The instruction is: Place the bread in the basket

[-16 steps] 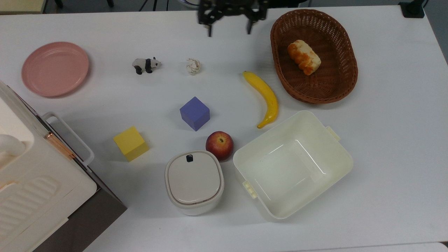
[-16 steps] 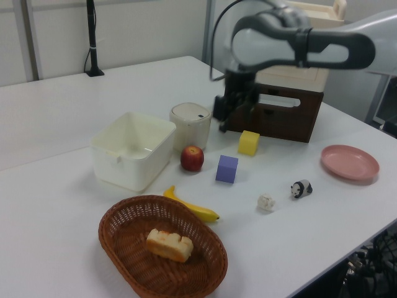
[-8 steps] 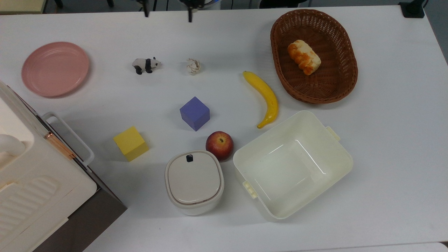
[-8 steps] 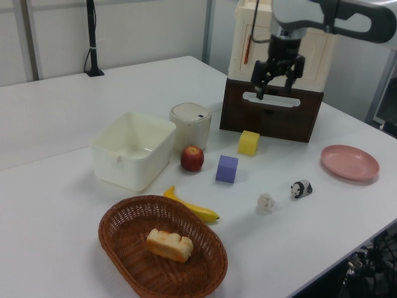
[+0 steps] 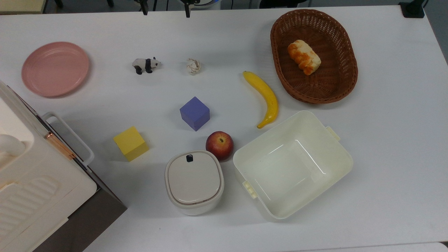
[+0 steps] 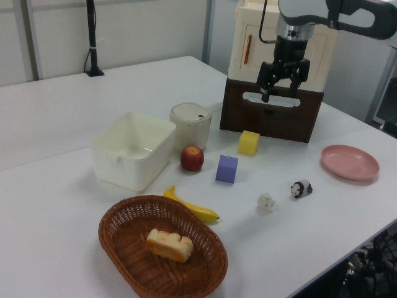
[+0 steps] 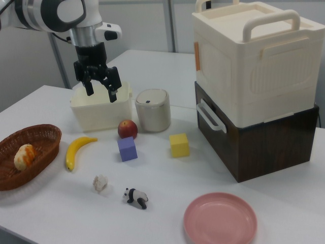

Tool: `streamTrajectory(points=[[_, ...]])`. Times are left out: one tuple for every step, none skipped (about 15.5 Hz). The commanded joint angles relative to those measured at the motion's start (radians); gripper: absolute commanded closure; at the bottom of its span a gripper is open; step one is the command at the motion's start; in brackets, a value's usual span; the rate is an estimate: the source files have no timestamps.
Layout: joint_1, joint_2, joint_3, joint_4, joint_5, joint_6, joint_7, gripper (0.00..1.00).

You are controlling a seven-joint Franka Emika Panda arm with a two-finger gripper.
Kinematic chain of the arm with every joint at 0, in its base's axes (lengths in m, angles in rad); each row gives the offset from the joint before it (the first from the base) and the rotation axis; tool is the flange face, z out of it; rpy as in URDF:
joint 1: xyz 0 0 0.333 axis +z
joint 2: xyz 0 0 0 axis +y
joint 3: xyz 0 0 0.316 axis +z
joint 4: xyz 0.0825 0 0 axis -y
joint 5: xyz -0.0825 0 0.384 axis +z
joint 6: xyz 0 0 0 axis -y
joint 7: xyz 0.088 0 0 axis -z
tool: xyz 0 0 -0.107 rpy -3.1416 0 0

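Lying nearest you in the left view, the cream, orange-topped bread [image 6: 169, 244] is resting inside the dark-brown oval wicker basket [image 6: 127, 217]. Farther back, your black two-finger gripper [image 6: 284, 90] is hanging spread open, empty, its arm getting cropped off.

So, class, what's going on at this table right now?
A robot arm has nothing in its gripper, which hangs open and empty, raised above the table. The bread lies inside the basket, so that job looks done. The banana, apple, two blocks, toy panda, pink plate and cream tub sit apart on the table, none of them being handled.
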Motion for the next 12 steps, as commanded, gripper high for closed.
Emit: streamTrajectory(points=[[0.010, -0.003, -0.008, 0.006, 0.020, -0.032, -0.036, 0.00], [0.013, -0.001, -0.008, 0.006, 0.022, -0.043, -0.038, 0.00], [0.020, 0.000, -0.010, 0.006, 0.020, -0.047, -0.039, 0.00], [0.023, 0.000, -0.010, 0.006, 0.020, -0.047, -0.040, 0.00], [0.023, 0.002, -0.008, 0.006, 0.020, -0.047, -0.040, 0.00], [0.023, 0.000, -0.010, 0.005, 0.020, -0.049, -0.040, 0.00], [0.023, 0.000, -0.010, 0.005, 0.022, -0.049, -0.040, 0.00], [0.023, 0.002, -0.010, 0.005, 0.022, -0.049, -0.040, 0.00], [0.023, 0.000, -0.010, 0.005, 0.022, -0.049, -0.040, 0.00], [0.023, 0.000, -0.010, 0.005, 0.022, -0.049, -0.040, 0.00], [0.023, 0.002, -0.010, 0.005, 0.022, -0.049, -0.040, 0.00], [0.023, 0.002, -0.010, 0.005, 0.022, -0.049, -0.040, 0.00]])
